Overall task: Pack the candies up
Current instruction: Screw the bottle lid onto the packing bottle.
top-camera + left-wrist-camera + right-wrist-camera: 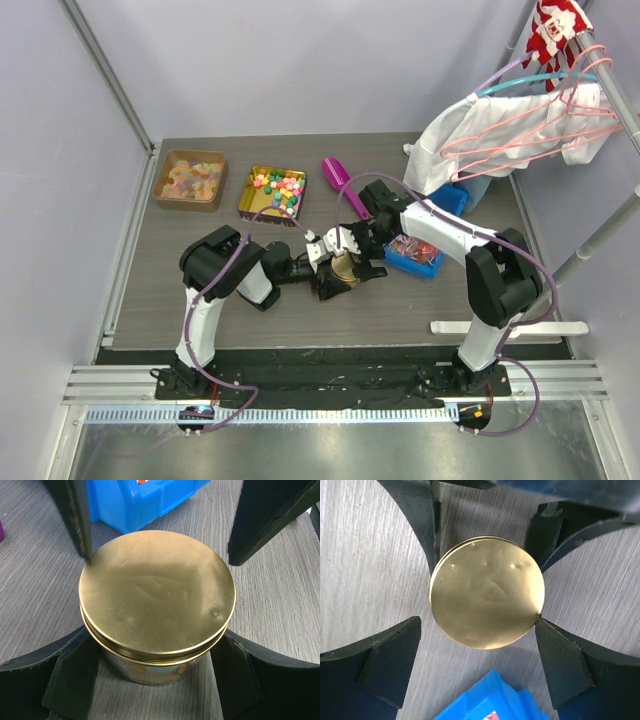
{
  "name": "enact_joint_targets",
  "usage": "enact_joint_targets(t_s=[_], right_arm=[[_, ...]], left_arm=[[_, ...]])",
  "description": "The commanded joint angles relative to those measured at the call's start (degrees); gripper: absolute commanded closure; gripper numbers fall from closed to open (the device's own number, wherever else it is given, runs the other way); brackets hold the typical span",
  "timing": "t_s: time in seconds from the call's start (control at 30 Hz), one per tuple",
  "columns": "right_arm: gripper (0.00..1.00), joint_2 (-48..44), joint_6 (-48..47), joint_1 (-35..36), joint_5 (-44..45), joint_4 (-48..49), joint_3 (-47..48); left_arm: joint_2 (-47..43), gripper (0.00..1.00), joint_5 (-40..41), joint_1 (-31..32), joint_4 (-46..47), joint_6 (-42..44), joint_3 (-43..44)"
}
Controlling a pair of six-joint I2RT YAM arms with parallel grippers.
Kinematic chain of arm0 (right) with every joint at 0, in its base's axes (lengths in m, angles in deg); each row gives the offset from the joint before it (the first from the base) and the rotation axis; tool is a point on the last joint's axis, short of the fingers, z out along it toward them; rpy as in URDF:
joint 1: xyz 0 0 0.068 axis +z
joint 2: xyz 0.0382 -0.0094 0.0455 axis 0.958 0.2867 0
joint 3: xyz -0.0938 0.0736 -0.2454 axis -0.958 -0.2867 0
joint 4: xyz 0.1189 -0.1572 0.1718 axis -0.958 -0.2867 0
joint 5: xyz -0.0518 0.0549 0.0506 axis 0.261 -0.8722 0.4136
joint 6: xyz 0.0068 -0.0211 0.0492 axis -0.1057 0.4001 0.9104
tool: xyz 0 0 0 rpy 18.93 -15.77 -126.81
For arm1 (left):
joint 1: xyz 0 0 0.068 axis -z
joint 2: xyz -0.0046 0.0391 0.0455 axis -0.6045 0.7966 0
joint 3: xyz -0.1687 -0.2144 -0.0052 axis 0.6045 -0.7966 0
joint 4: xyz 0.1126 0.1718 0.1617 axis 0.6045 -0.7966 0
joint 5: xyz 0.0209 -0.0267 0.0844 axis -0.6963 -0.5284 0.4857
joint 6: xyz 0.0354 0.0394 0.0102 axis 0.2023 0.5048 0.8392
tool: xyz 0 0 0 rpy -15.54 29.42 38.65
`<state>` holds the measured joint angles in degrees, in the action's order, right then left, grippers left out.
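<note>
Centrally, the left gripper [156,672] clamps one gold tin [157,592], right gripper [477,630] spread around it; two candy trays [160,186] [266,217] beyond.

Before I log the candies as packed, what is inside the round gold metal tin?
A flat gold lid sits on the round gold metal tin; its contents are hidden.

Left arm [203,300]: elbow bent, forearm reaching right
Left gripper [155,666]: jaws wide, pads pressed on the gold tin [157,595]
Right arm [450,232]: folded, reaching left
Right gripper [477,625]: jaws spread, straddling the tin's lid from above
</note>
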<state>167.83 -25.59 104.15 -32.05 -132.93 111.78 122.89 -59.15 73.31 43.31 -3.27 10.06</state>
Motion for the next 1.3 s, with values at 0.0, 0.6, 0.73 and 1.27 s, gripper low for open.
enact_joint_targets(t_s=[0.0,0.6,0.73,1.27], right_arm=[[0.0,1.24,-4.43,0.83,-2.77,-1.82,3.6],[0.16,4.93,-1.8,1.8,-4.01,-1.91,6.42],[0.35,3.79,3.45,1.8,-4.01,0.45,4.49],[0.54,-6.32,49.5,4.7,7.85,31.04,-13.63]], left_arm=[[0.65,0.32,-0.26,0.18,5.35,0.29,-0.07],[0.57,0.33,-0.43,0.18,5.17,0.37,0.02],[0.57,0.33,-0.35,0.18,5.17,0.37,0.02],[0.3,0.34,0.44,0.18,4.91,0.46,-0.07]])
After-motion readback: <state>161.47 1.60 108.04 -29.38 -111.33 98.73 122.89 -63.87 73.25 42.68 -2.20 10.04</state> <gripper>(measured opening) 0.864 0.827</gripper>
